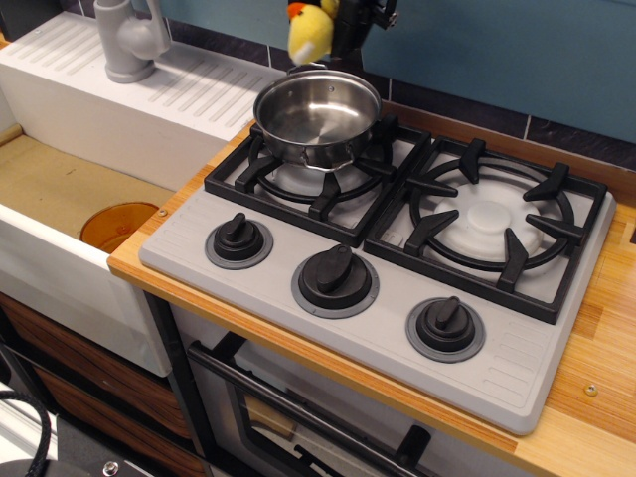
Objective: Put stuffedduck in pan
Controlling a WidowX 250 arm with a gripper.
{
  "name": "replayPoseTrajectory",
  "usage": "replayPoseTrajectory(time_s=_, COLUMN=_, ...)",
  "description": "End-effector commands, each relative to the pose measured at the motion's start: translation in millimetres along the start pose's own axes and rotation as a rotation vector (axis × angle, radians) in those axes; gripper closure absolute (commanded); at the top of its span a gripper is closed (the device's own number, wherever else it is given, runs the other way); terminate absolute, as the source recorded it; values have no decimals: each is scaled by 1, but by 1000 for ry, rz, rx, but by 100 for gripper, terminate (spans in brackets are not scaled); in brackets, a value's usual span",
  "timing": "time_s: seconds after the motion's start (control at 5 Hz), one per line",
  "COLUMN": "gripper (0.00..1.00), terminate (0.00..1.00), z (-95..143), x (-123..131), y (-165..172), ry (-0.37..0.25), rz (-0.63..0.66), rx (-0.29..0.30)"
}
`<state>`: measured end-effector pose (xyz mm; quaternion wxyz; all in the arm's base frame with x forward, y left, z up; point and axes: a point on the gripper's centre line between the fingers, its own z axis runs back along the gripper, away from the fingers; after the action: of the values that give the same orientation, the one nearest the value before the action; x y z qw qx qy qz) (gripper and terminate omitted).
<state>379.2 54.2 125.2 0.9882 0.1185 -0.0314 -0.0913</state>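
The stuffedduck [310, 34] is bright yellow with an orange beak. It hangs in the air at the top of the view, just above the far rim of the pan. My black gripper [333, 25] is shut on it from the right, and most of the gripper is cut off by the top edge. The pan [317, 115] is a shiny steel pot with an empty inside. It stands on the back left burner grate [316, 179].
A grey stove top [378, 288] carries three black knobs along its front and a second grate [489, 224] on the right. A white sink [70, 199] with an orange bowl and a grey tap [127, 38] lies to the left. A teal wall rises behind.
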Motion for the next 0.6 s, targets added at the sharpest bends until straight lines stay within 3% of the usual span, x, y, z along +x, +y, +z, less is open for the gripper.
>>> replayPoseTrajectory(time_s=0.0, gripper=0, terminate=0, z=17, x=5, y=1, ry=-43, rz=6, rx=20)
replayPoseTrajectory(time_s=0.4, gripper=0, terminate=0, z=23, x=-2, y=-9, ry=-39, rz=13, rx=25)
